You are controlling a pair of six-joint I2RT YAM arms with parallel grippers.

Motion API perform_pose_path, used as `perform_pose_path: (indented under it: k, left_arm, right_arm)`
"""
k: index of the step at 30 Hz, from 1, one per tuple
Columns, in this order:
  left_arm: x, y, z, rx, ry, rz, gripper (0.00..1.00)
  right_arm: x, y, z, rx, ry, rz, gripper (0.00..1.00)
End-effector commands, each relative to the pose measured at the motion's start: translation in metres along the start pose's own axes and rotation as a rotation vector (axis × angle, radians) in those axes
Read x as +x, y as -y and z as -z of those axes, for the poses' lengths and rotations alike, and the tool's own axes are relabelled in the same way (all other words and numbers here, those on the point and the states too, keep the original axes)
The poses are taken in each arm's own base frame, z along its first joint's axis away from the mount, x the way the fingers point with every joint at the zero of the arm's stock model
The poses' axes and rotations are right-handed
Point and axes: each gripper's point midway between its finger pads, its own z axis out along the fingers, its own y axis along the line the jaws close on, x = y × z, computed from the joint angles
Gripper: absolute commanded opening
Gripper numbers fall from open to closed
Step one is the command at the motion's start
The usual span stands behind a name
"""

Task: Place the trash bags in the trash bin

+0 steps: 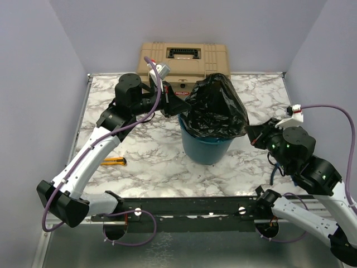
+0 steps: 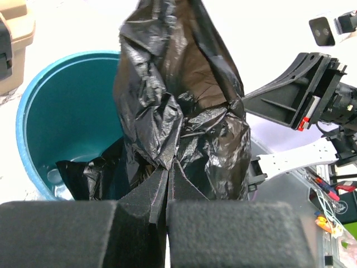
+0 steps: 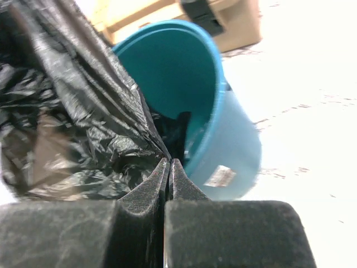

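The left claw (image 2: 167, 174) and right claw (image 3: 168, 165) each pinch the trash bag (image 1: 217, 106) tight. Its bottom sits inside the trash bin (image 1: 205, 152), but most bulges above the rim.

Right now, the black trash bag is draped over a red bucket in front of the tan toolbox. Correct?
No: the bucket is teal-blue, not red, per the top external view. The trash bag drapes over it, in front of the tan toolbox.

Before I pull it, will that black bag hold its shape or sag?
Probably sag: the trash bag is thin, crumpled film draped over the rim of the trash bin. Likely light, as it stands puffed up. Its gloss suggests it may slip from the thin pinch of the left tool.
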Motion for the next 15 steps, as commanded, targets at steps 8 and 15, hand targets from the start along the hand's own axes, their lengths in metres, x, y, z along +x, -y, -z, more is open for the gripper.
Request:
perform_pose_path:
  k: [8, 15]
  left_arm:
    - [0.043, 0.0, 0.01, 0.013, -0.111, 0.1, 0.0]
    - [0.057, 0.01, 0.024, 0.01, -0.108, 0.134, 0.41]
  right_arm:
    - [0.014, 0.041, 0.015, 0.136, -0.047, 0.104, 0.01]
    - [0.04, 0.039, 0.019, 0.055, -0.1, 0.042, 0.01]
